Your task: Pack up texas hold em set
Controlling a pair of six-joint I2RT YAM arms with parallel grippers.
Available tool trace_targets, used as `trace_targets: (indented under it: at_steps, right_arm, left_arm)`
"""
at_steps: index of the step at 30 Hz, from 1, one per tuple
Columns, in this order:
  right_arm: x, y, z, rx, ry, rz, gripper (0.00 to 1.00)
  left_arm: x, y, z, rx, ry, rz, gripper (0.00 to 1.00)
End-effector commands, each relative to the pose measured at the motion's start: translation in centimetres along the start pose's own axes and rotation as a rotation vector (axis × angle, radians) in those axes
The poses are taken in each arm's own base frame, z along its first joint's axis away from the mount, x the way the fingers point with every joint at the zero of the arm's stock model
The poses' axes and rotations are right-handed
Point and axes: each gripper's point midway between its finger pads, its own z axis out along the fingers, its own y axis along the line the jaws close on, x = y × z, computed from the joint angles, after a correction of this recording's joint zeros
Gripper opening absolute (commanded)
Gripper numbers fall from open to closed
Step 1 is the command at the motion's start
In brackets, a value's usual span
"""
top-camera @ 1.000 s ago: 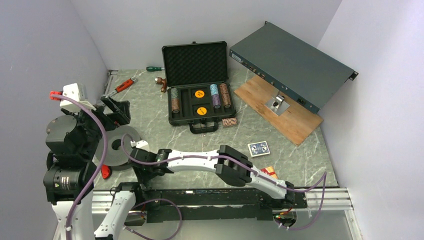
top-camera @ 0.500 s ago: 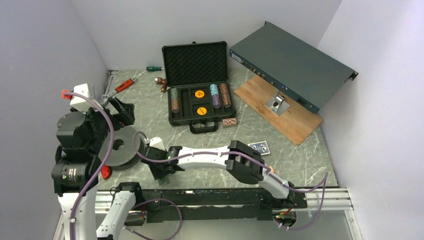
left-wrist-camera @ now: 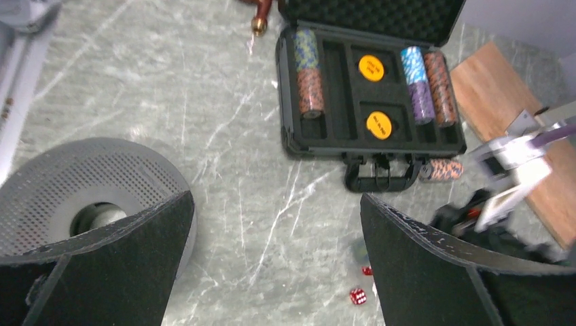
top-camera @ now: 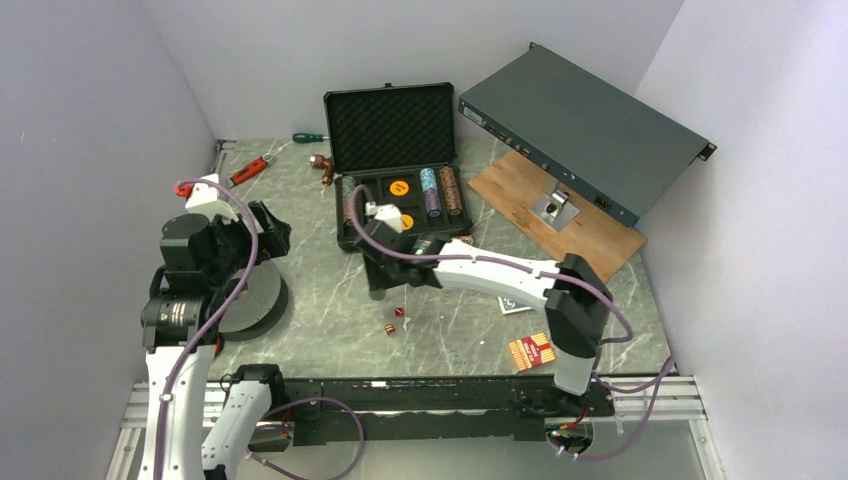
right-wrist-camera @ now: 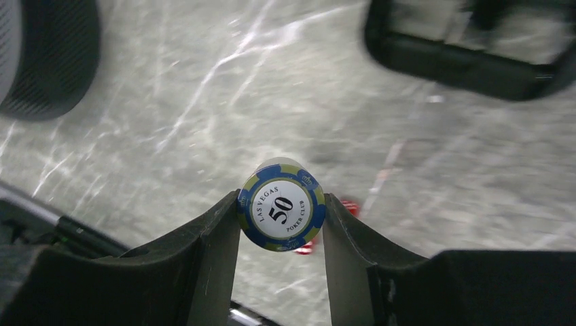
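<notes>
The black case (top-camera: 395, 190) lies open at the table's far middle, with its foam lid up and chip stacks (top-camera: 440, 190) in the tray; it also shows in the left wrist view (left-wrist-camera: 370, 109). My right gripper (top-camera: 383, 275) hovers just in front of the case's handle. It is shut on a blue "50" poker chip (right-wrist-camera: 281, 206), seen face-on. Two red dice (top-camera: 398, 313) lie on the table below it and also show in the left wrist view (left-wrist-camera: 358, 296). A loose chip stack (left-wrist-camera: 441, 170) lies beside the handle. My left gripper (top-camera: 268, 228) is open and empty, and its wide gap shows in its own view (left-wrist-camera: 276, 197).
A blue card deck (top-camera: 515, 302) and a red deck (top-camera: 532, 350) lie at the front right. A grey perforated disc (top-camera: 250, 295) sits under the left arm. A long grey-green rack box (top-camera: 585, 130) leans on a wooden board (top-camera: 560, 220). Red pliers (top-camera: 245, 170) and a screwdriver (top-camera: 310, 137) lie at the far left.
My right arm swung from beside the grey disc to the right and away, to the front of the case, uncovering the dice. My left arm moved down and to the right.
</notes>
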Motion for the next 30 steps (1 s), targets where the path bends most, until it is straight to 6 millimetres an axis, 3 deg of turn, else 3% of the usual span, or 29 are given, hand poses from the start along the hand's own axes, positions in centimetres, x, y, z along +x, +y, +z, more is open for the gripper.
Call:
trace_targets:
  at_steps: [1, 4, 10, 21, 30]
  right_arm:
    - [-0.9, -4.2, -2.0, 0.065, -0.034, -0.012, 0.23]
    - [-0.1, -6.8, -2.3, 0.108, -0.01, -0.013, 0.23]
    - [1.4, -10.2, -2.0, 0.158, 0.046, -0.013, 0.23]
    - [2.1, -13.4, 0.0, 0.247, 0.12, -0.042, 0.25]
    - [1.5, -14.4, 1.1, 0.273, 0.137, -0.034, 0.54]
  left_arm:
    - [1.3, -0.8, 2.2, 0.062, 0.036, -0.02, 0.99]
    - [3.0, -0.6, 3.9, 0.077, 0.085, -0.028, 0.98]
    - [6.3, 0.2, 6.9, 0.076, 0.205, -0.028, 0.97]
    - [8.1, -0.4, 8.8, 0.124, 0.359, -0.015, 0.94]
    - [8.0, -0.3, 8.6, 0.124, 0.348, -0.008, 0.94]
